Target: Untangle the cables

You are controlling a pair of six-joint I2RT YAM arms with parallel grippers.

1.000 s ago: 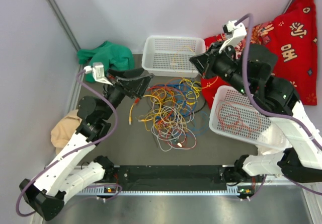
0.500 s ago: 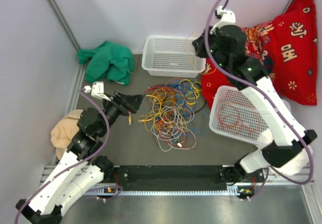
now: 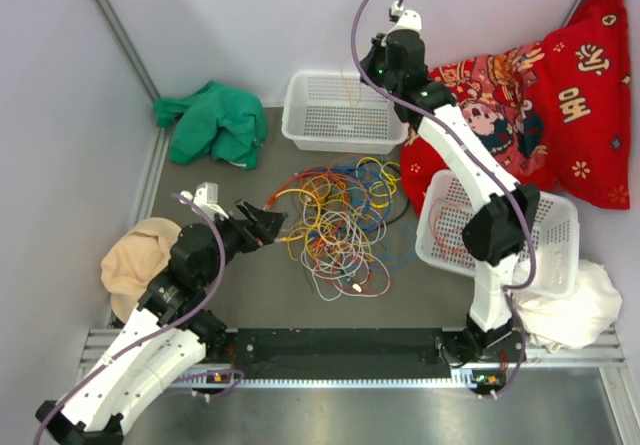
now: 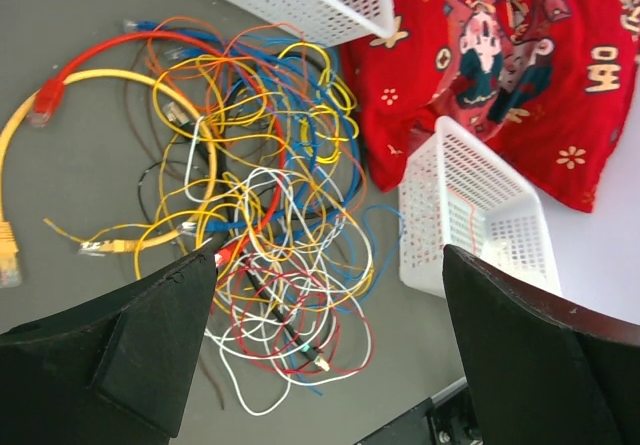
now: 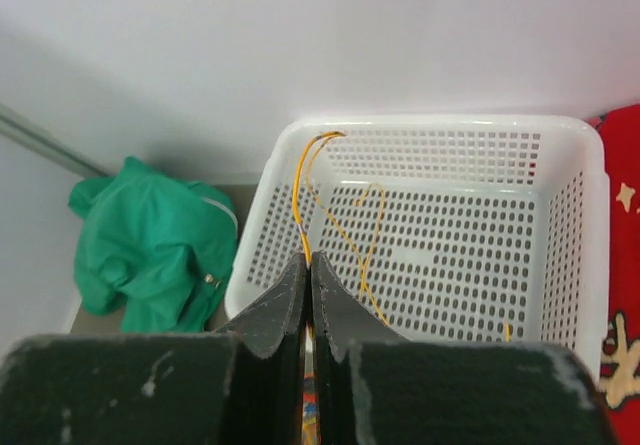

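The cables (image 3: 335, 225) lie in a loose tangle of yellow, red, orange, blue and white loops on the dark mat; the left wrist view shows the same cables (image 4: 260, 195). My left gripper (image 3: 270, 227) stands open at the tangle's left edge. In its own view my left gripper (image 4: 330, 265) has nothing between its fingers. My right gripper (image 3: 372, 67) is raised over the back basket. My right gripper (image 5: 308, 260) is shut on a thin yellow cable (image 5: 304, 190). That cable arcs up from the jaws and drops into the basket.
A white back basket (image 3: 300, 115) stands behind the tangle, and a second white basket (image 3: 560, 255) with red wire in it stands to the right. Red patterned cloth (image 3: 560, 95) lies at back right, green cloth (image 3: 210, 125) at back left, beige cloth (image 3: 135, 260) at left, white cloth (image 3: 575, 310) at near right.
The right arm has swung up and left to above the back basket, staying shut. The left arm has drawn nearer, its open gripper now at the tangle's left edge.
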